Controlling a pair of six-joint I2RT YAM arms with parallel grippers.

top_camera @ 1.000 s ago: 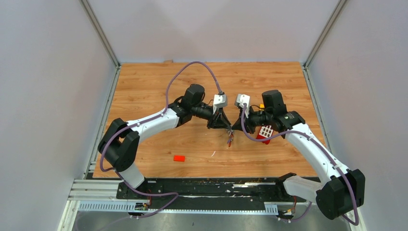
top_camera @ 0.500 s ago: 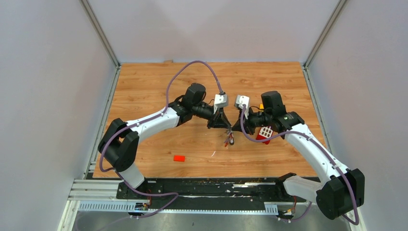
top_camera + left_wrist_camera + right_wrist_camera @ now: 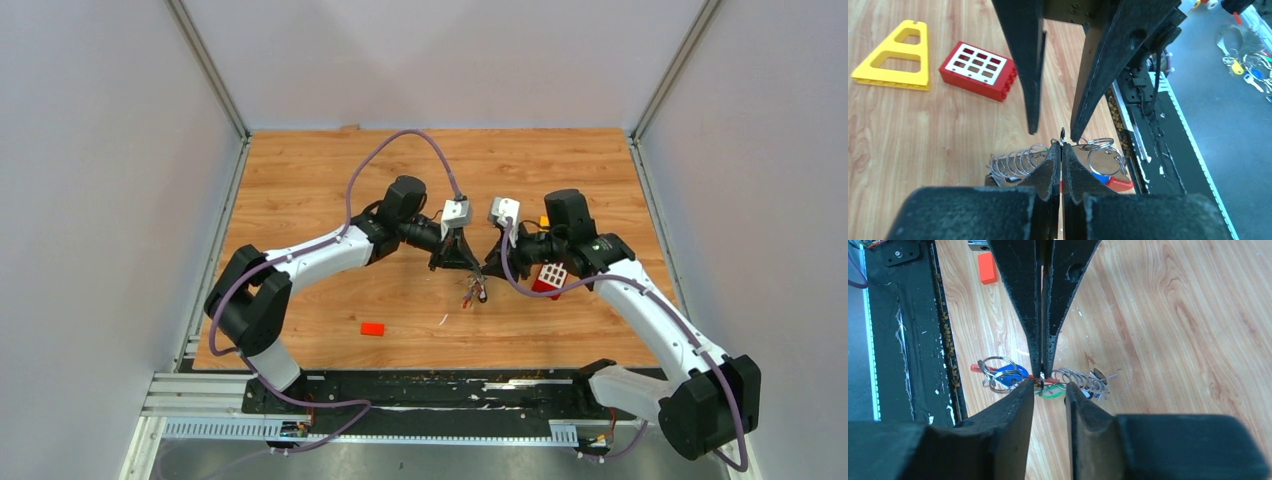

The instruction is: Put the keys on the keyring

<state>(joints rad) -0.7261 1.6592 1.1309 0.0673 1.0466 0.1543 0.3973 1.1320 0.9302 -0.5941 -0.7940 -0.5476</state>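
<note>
**Overhead view.** The wooden table (image 3: pixel 300 190) fills the middle of the frame. We count two arms, the left arm (image 3: pixel 320 250) and the right arm (image 3: pixel 650 310), meeting at mid-frame. Here the keyring (image 3: pixel 473 292) is only a small tangle just below the two sets of fingertips.

**Wrist views.** Only these settle the jaws.
- The left gripper (image 3: pixel 1061 159), at bottom centre of its own view, has its jaws pressed together, pinching a thin wire loop of the keyring.
- The right gripper (image 3: pixel 1048 389), at the bottom of its own view, has its jaws slightly spread and faces that pinch.

**Counts.**
- We count one red brick (image 3: pixel 978 70) with a white gridded face and one yellow triangular frame (image 3: pixel 895 55), both at upper left of the left wrist view.
- One small red block (image 3: pixel 372 328) lies lower centre-left overhead, well apart.
- Only the right wrist view shows the one green tag (image 3: pixel 1050 393).
- Both wrist views show one blue tag (image 3: pixel 1010 374) among the rings.
- A second bunch of keys (image 3: pixel 1243 60) lies off-table, at upper right of the left wrist view.
</note>
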